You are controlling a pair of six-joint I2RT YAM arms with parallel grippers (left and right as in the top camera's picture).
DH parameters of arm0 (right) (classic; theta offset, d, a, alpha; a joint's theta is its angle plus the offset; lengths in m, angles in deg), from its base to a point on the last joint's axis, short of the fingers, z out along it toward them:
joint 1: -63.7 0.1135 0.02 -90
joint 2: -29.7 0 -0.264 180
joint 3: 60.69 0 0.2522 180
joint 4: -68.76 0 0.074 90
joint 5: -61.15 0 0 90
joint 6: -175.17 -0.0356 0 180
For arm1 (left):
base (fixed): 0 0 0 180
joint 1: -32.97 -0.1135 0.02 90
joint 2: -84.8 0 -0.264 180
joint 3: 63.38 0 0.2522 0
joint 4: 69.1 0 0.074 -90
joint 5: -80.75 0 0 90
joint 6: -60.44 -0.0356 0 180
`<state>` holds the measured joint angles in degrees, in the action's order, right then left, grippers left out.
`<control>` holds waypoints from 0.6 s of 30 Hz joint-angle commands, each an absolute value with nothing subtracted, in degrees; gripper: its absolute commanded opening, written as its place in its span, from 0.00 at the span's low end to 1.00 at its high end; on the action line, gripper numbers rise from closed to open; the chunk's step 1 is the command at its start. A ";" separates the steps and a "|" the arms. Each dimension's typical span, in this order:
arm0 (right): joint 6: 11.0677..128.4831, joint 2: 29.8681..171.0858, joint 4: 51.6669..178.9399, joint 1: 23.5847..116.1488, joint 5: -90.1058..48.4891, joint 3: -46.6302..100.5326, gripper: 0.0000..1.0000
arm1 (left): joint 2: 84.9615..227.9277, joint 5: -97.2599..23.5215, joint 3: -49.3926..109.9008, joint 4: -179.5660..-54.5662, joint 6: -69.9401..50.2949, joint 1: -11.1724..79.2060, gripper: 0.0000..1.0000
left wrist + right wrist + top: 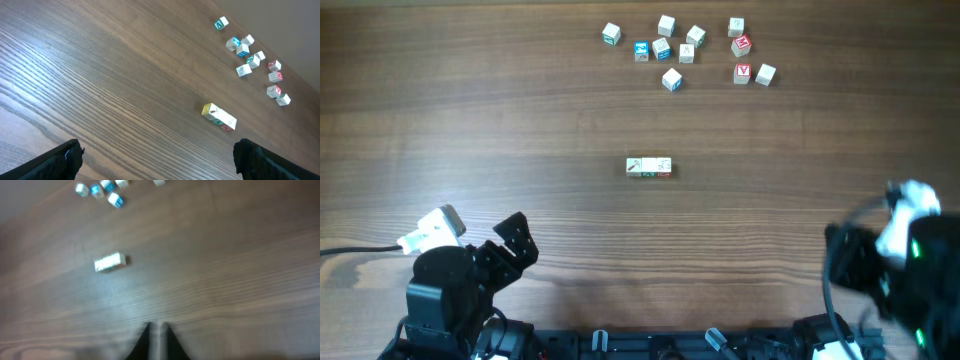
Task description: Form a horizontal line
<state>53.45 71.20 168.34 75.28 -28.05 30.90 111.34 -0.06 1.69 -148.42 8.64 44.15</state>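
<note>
The horizontal line (649, 167) is a short row of three pale letter cubes touching edge to edge at the table's middle. It also shows in the left wrist view (219, 117) and, blurred, in the right wrist view (110, 262). My left gripper (515, 243) is open and empty near the front left; its fingers frame bare wood in the left wrist view (157, 157). My right gripper (156, 335) is slightly open, opening and empty, its fingertips nearly touching, far from the row. The right arm (895, 255) is blurred at the front right.
A loose scatter of similar small cubes (685, 52) lies at the back of the wooden table, also in the left wrist view (252, 57) and at the top of the right wrist view (107, 190). The table's front edge (640, 335) runs by the arm bases.
</note>
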 commanded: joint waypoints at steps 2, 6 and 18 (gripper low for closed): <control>50.52 65.06 174.61 75.47 -31.03 29.83 1.00 | 111.06 0.68 1.71 -148.29 8.18 43.93 1.00; 49.27 64.84 174.46 75.47 -29.58 29.83 1.00 | 111.06 0.68 1.71 -148.29 8.18 43.93 1.00; 75.02 64.69 157.15 75.47 -33.12 28.91 0.99 | 111.06 0.68 1.71 -148.29 8.15 43.93 1.00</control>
